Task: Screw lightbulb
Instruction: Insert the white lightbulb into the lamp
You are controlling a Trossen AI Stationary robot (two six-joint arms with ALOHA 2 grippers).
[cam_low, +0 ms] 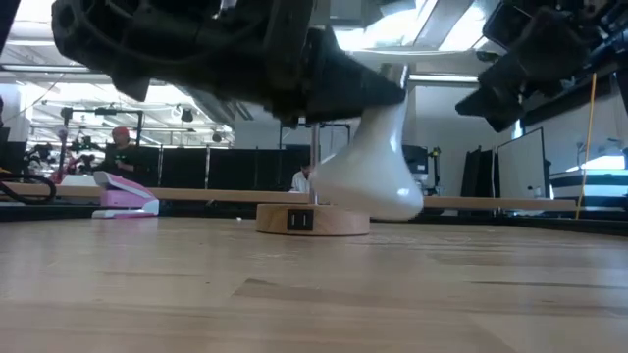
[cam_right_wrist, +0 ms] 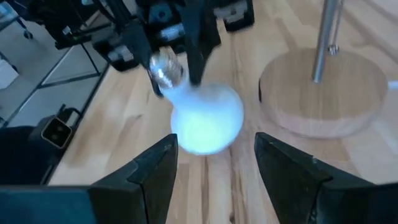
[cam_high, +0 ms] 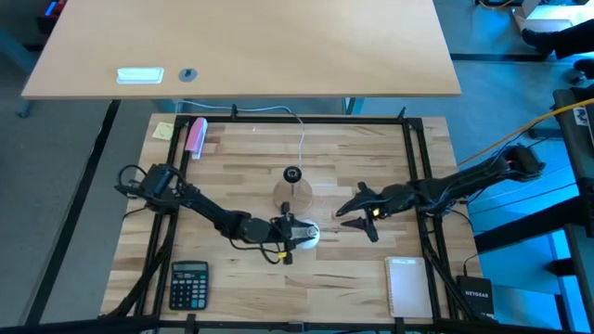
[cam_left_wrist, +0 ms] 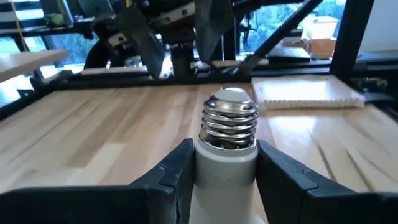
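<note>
The lightbulb [cam_high: 306,234] is a white globe with a silvery screw base [cam_left_wrist: 229,121]. My left gripper [cam_high: 290,232] reaches in from the table's left and is shut on it, near the table's middle. Just beyond stands the round wooden lamp base [cam_high: 295,197] with its pole and black socket [cam_high: 292,173]. My right gripper [cam_high: 357,211] hovers open to the right of the bulb and points at it. In the right wrist view its fingers stand either side of the globe [cam_right_wrist: 206,124] without touching it. My left gripper pinches the bulb's white neck [cam_left_wrist: 225,165], just below the screw base, between its two fingers [cam_left_wrist: 177,171]. The fingers come nearly level from the table's left. The bulb is tilted, screw base up and globe [cam_low: 378,191] hanging below, a little clear of the table.
A calculator [cam_high: 188,283] lies at the near left and a white pad [cam_high: 406,286] at the near right. A pink object [cam_high: 196,136] and a yellow note [cam_high: 164,130] sit at the far left. The lamp's cord [cam_high: 302,139] runs toward the far edge.
</note>
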